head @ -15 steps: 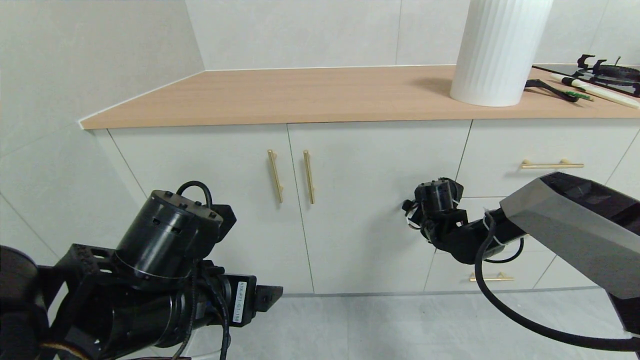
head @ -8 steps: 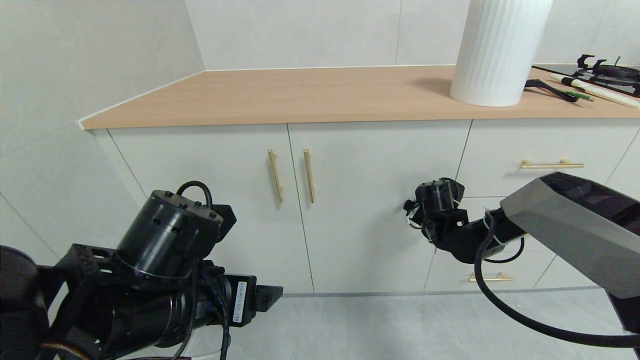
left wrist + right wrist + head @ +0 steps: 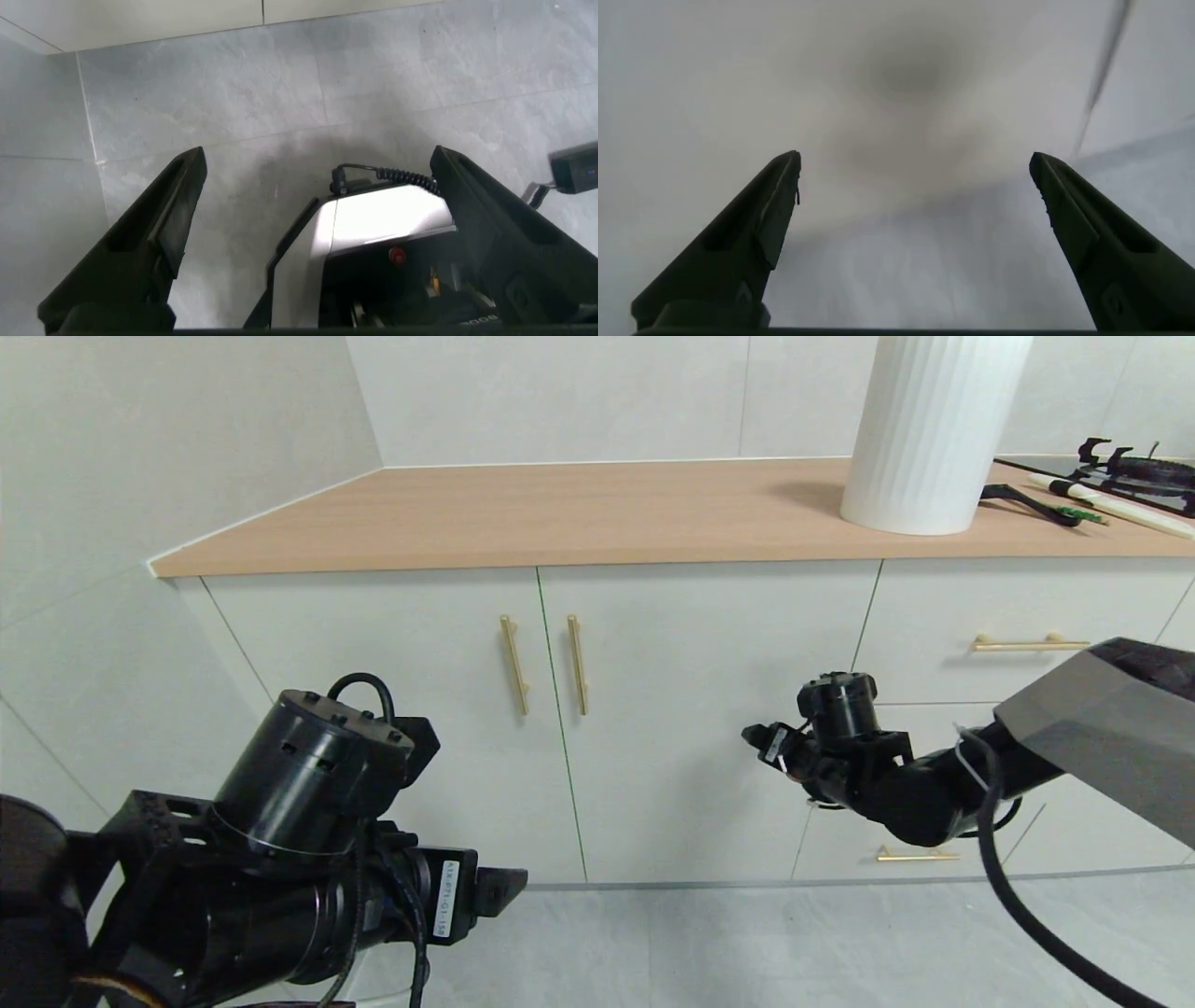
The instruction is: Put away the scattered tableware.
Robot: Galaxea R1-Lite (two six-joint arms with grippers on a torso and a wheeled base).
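Scattered utensils lie at the far right of the wooden countertop (image 3: 523, 513): a black-handled one (image 3: 1027, 504), a small green piece (image 3: 1083, 515) and a long white one (image 3: 1116, 507). A tall white ribbed container (image 3: 934, 429) stands just left of them. My right gripper (image 3: 761, 737) (image 3: 915, 159) is well below the counter, close to a pale cabinet door (image 3: 700, 709), open with nothing between its fingers. My left gripper (image 3: 318, 159) hangs low at the left over the grey floor (image 3: 280, 93), open and holding nothing.
Two cabinet doors carry upright gold handles (image 3: 513, 663) (image 3: 577, 665). Drawers at the right have horizontal gold handles (image 3: 1027, 642) (image 3: 915, 855). A black stove grate (image 3: 1144, 467) sits at the counter's far right. Tiled walls close the left side and the back.
My right arm has shifted slightly right and down, and its wrist has turned so the gripper points left along the cabinet front. The left arm has kept still.
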